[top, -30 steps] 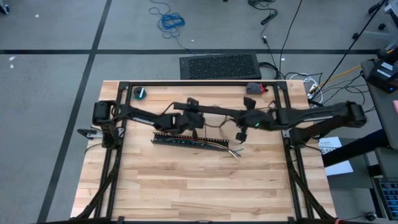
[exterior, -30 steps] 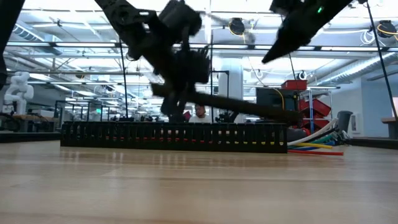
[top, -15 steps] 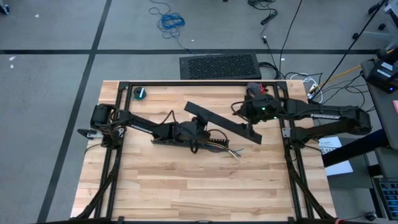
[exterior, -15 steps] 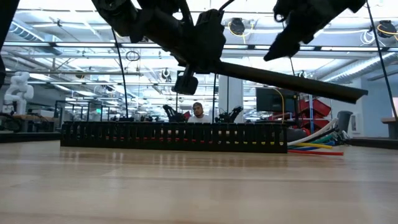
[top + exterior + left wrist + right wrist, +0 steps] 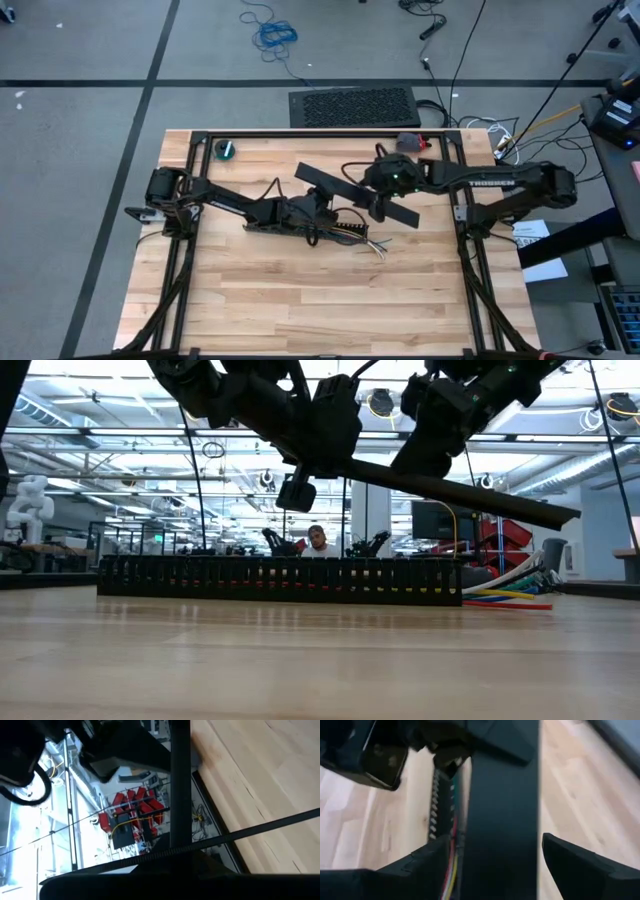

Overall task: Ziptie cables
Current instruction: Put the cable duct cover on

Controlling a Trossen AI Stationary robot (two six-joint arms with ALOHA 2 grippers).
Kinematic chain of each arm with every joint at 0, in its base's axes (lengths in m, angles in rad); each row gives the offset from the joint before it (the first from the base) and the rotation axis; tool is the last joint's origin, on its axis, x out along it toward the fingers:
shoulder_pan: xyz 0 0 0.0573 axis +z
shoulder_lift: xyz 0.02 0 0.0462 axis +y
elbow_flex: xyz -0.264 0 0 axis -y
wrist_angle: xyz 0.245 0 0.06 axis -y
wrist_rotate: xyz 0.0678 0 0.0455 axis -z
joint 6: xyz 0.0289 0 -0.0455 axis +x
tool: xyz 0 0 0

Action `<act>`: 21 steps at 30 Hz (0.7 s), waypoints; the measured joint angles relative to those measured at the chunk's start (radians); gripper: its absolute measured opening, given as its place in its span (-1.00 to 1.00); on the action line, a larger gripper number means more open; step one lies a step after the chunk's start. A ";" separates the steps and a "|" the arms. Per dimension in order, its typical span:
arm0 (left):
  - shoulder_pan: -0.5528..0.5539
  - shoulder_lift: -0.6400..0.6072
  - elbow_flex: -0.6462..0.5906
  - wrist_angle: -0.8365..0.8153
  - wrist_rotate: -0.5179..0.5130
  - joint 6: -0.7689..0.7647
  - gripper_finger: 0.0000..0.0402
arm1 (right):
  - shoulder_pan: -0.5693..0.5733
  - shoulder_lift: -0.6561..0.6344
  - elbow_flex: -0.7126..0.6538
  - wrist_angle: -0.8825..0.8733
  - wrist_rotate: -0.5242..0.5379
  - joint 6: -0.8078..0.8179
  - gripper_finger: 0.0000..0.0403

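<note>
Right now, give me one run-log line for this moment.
left gripper: holds duct cover aloft | right gripper: open, astride duct cover | cables: in slotted duct on table | zipties: not seen

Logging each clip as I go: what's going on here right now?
The duct's long flat black cover is held up in the air over the table, tilted. The left gripper has it near one end, and the right gripper straddles it farther along with its fingers open. Below, the black slotted duct lies on the wood with the cables spilling out of one end. No ziptie can be made out.
</note>
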 joint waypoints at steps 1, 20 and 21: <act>0.000 0.000 0.000 0.000 0.000 0.000 -0.97 | 0.000 0.012 0.001 0.007 -0.003 -0.001 0.51; 0.008 0.002 -0.001 0.006 0.000 -0.071 -0.97 | -0.066 0.062 0.001 -0.004 -0.064 -0.043 0.05; 0.013 0.002 -0.001 0.004 0.003 -0.088 -0.97 | -0.067 0.062 0.001 -0.009 -0.064 -0.043 0.05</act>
